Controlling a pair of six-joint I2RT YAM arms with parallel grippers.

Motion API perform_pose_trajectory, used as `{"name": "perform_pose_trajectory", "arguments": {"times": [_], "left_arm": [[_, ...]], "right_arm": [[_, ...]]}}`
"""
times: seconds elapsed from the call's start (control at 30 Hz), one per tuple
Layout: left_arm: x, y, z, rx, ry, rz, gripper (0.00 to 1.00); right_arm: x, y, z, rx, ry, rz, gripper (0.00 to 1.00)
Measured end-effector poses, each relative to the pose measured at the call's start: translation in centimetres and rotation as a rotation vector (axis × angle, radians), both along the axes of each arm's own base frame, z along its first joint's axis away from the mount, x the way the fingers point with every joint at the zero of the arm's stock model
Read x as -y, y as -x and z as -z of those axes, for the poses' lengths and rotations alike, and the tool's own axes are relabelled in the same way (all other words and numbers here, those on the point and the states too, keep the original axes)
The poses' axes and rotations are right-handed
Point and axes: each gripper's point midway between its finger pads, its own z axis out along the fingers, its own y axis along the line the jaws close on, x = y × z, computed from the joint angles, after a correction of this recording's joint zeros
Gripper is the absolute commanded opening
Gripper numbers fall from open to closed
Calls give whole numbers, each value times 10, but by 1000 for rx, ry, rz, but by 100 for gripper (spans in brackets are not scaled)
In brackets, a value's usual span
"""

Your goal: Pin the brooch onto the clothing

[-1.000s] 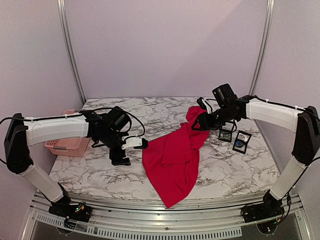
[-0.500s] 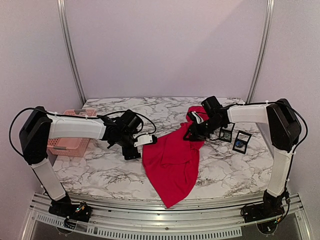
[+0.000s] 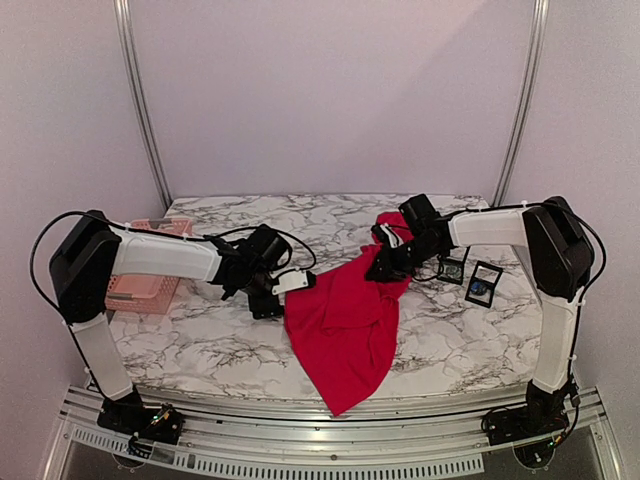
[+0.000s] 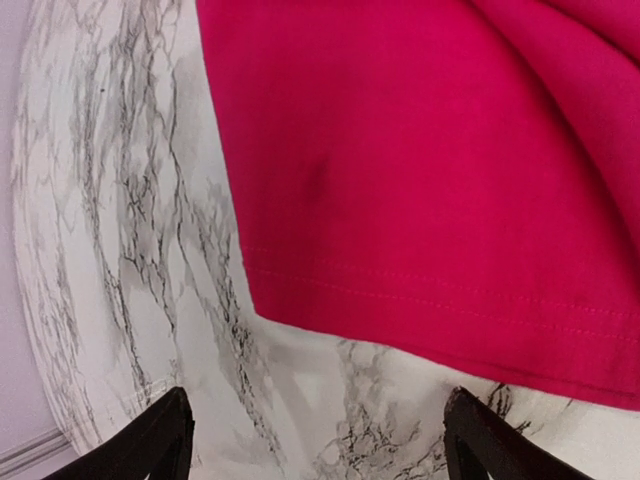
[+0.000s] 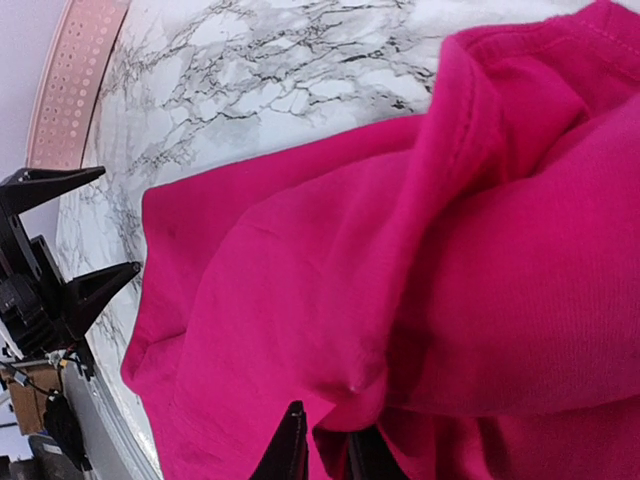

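A: Top view first. We've got the shirt [image 3: 345, 320] spread in a long heap on the marble table [image 3: 200, 350], lying between the two grippers.

B: The left gripper [image 3: 283, 294] is low over the table, jaws spread, with the shirt's edge just beside it on its right. The right gripper [image 3: 385, 262] is down on the shirt's far end. We can't tell its grip from up here.

A: A pink basket [image 3: 140, 290] sits well off to the left gripper's left. Two small dark frames [image 3: 485, 283] are near the right gripper, on its right. What's in them is too small to tell.

B: Left wrist view. The fingertips [image 4: 160, 445] are wide apart with only bare marble between them. The shirt's stitched hem lies just ahead of them, not touching.

A: Right wrist view. The fingertips [image 5: 293, 450] are almost pressed together, pinching a fold of the shirt. The cloth puckers just ahead of the tips.

B: Past the shirt's edge we also see the left gripper's black fingers, spread, and the basket's rim farther off.
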Motion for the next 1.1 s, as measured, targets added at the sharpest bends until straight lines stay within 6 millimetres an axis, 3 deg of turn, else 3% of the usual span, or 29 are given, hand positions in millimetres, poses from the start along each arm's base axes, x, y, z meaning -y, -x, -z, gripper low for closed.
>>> {"name": "perform_pose_trajectory", "arguments": {"times": [0.03,0.23,0.4,0.47,0.57,0.7,0.8,0.87,0.93,1.03,1.07,1.1], "left_arm": [[1,-1,0,4,1,-1,86],[11,-17,-1,30,7,-13,86],[12,-46,-3,65,5,-59,87],[6,-67,-4,82,-2,-98,87],[-13,-115,-8,132,-12,-200,87],[-60,-168,-22,192,-25,-348,87],[-90,-184,-40,229,-24,-424,87],[-97,-180,-54,239,-16,-442,88],[-84,-158,-72,234,8,-400,91],[-22,-76,-97,174,68,-185,93],[11,-26,-107,124,117,-50,94],[40,5,-109,104,131,49,98]], "right_arm": [[0,0,0,3,4,0,0],[-8,1,-10,-3,-33,-31,0],[-19,0,-50,30,-109,-66,0],[-19,-3,-87,92,-146,-68,0],[-10,-5,-166,230,-233,-58,0],[34,3,-264,422,-320,16,0],[59,15,-304,514,-339,60,0],[65,25,-313,533,-336,73,0],[70,29,-309,525,-317,91,0],[84,27,-287,478,-254,148,0],[90,24,-281,466,-234,168,0],[97,20,-273,453,-210,195,0]]}}
